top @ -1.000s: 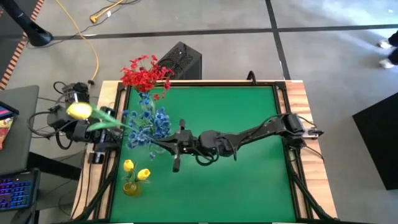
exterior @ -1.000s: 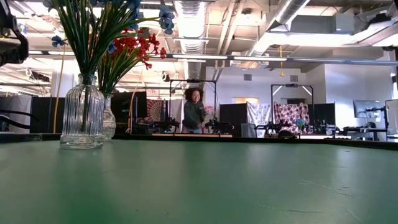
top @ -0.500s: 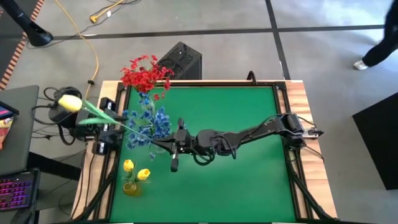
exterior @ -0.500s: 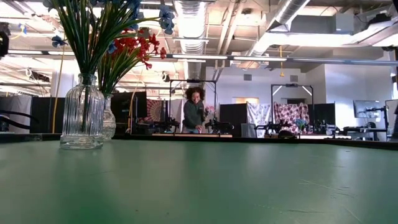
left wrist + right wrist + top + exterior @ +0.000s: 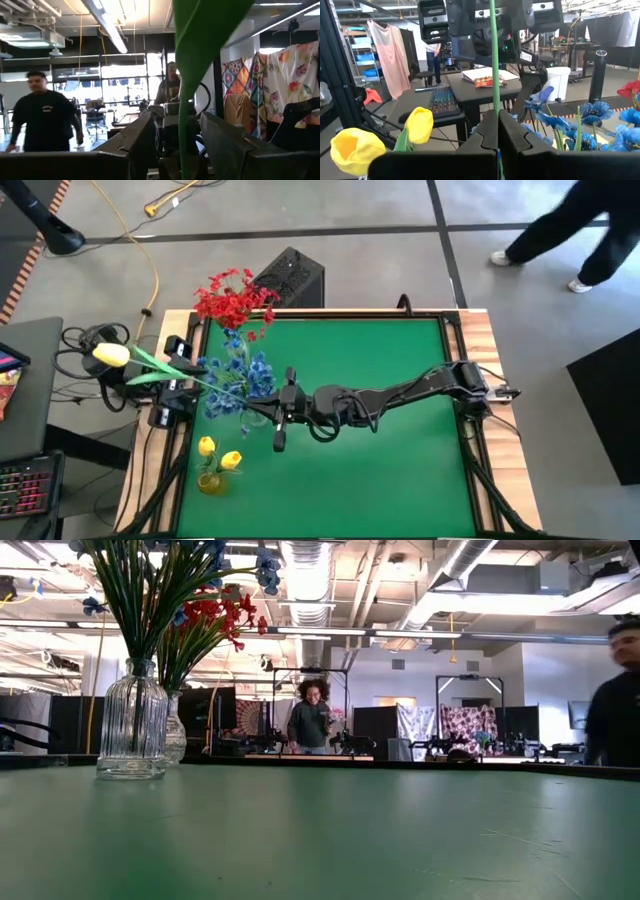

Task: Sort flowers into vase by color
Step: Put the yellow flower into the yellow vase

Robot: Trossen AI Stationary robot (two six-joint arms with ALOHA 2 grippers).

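Observation:
A yellow tulip (image 5: 110, 355) hangs in the air over the table's left edge, its green stem (image 5: 185, 377) running right toward my right gripper (image 5: 256, 413), which is shut on it. My left gripper (image 5: 175, 362) stands open at the left edge with the stem (image 5: 183, 150) between its fingers. Red flowers (image 5: 235, 300), blue flowers (image 5: 240, 380) and two yellow tulips (image 5: 215, 452) each stand by their stems in their own glass vase along the table's left side. My right gripper pinches the tulip's stem (image 5: 494, 102) between its two shut fingers, near the stem's lower end. The fingers lie about level, coming from the table's right. The stem runs on past the fingertips toward my left gripper, and the tulip is lifted clear of the table. My left gripper has the stem between its fingers; whether a finger touches it, I cannot tell.
The clear ribbed vase (image 5: 132, 720) of blue flowers stands at the table's left, with the red flowers' vase (image 5: 176, 730) behind it. The green mat (image 5: 380, 470) lies bare to the right. People move in the room beyond the table.
My left gripper has shifted only a little by the table's left edge and stayed open. The tulip's bud has shifted a little farther left, and its stem stays in my right gripper. A person has walked in beyond the far right corner.

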